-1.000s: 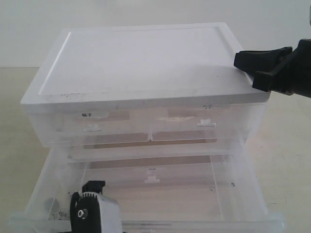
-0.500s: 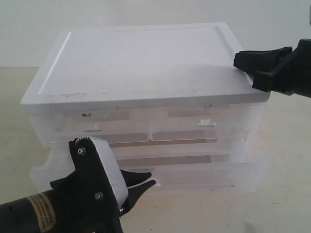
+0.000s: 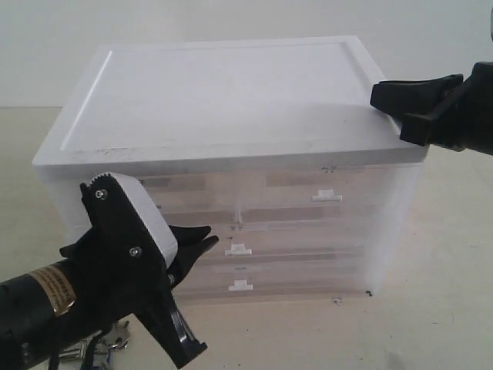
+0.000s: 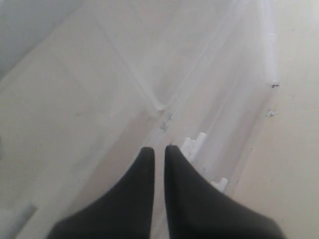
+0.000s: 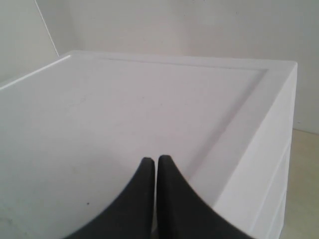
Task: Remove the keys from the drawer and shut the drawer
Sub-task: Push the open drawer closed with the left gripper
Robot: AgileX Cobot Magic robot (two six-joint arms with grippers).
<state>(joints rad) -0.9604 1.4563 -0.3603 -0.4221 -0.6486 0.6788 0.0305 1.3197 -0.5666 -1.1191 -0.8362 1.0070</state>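
Cabinet: a white plastic drawer cabinet [image 3: 231,100] stands on the pale counter [image 3: 439,308], with every drawer front pushed in flush.
Drawer: the drawer [image 3: 308,248] is the full-width one in the middle row. It is shut, and its white tab handle [image 3: 239,250] sits in the centre of the front.
Other drawers: an upper pair of drawers [image 3: 308,202] lies above it and a bottom drawer [image 3: 308,281] below, both shut.
Contents: the plastic is cloudy, and only vague brownish patches show through, so I cannot tell what is inside any of them.
Keys: the keys [image 3: 117,337] lie out on the counter at about 7 o'clock from the cabinet, half hidden behind the left arm.
Left gripper: the left gripper [image 3: 212,236] has its jaws together and empty, with the tips just beside the drawer front at 9 o'clock from the tab handle. Whether they touch the front I cannot tell.
Right gripper: the right gripper [image 3: 375,92] has its jaws together and empty, at the cabinet top's right edge, towards the 4 o'clock corner.
Open room: there is bare counter in front of the cabinet and round to 3 o'clock.
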